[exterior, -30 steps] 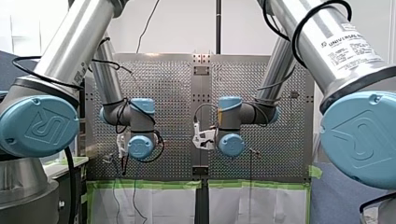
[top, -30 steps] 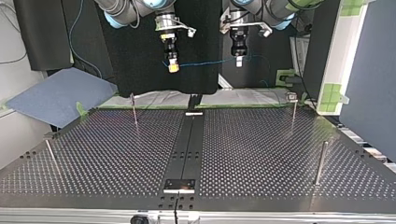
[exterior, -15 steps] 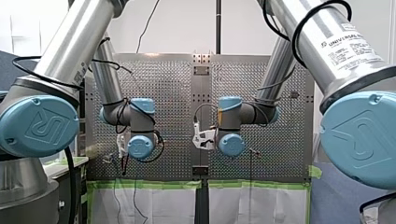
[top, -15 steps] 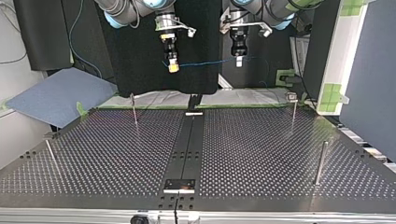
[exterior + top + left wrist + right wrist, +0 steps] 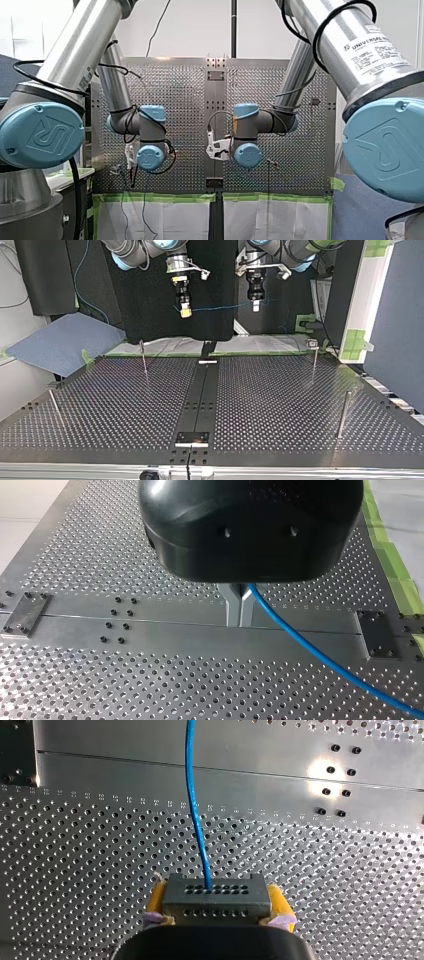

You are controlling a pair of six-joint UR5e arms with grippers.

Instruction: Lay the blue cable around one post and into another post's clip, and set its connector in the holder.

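Front view: 2 silver-and-blue robot arms (image 5: 150, 135) are reaching over the perforated metal table (image 5: 175, 95). Their wrists are hiding the grip, so I cannot tell anything about it here.

Top view: the yellow-padded right gripper (image 5: 185, 311), at the view's left, and the black left gripper (image 5: 256, 305), at its right, are holding the thin blue cable (image 5: 220, 306) stretched between them. It is hanging well above the table and apart from the 4 slim metal posts (image 5: 144, 357).

Left wrist view: the metal fingers (image 5: 232, 605) are pinching almost together on the cable, which is trailing away beside them.

Right wrist view: the yellow pads (image 5: 156, 897) are clamping the dark grey rectangular connector (image 5: 215, 895) by its 2 short ends, with the cable running straight ahead from its holed face.

The cable looks light and limp, and is likely to sag once the tension is eased. It may also slide through a bare-metal pinch. The connector looks rigid and is the surest place to hold, so the cable is probably best guided only lightly.
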